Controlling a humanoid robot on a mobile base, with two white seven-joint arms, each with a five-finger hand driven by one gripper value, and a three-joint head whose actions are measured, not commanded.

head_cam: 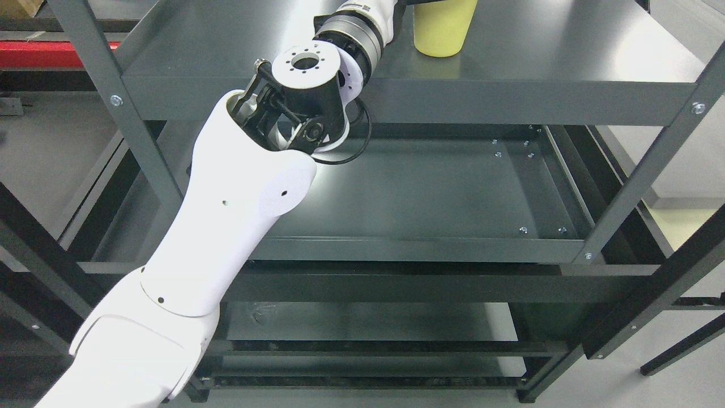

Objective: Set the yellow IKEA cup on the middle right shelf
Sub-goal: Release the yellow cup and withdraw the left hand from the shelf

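The yellow cup stands upright on the dark grey shelf board at the top of the head view, right of the middle; its upper part is cut off by the picture's edge. My left arm comes up from the lower left, and its wrist reaches onto that board just left of the cup. The hand itself runs out of the top edge, with only a dark sliver showing beside the cup. Whether it touches the cup I cannot tell.
Below that board lies a lower tray-like shelf with raised rims, and a further one beneath. Slanted grey posts frame the rack on both sides. A red bar shows at the far left.
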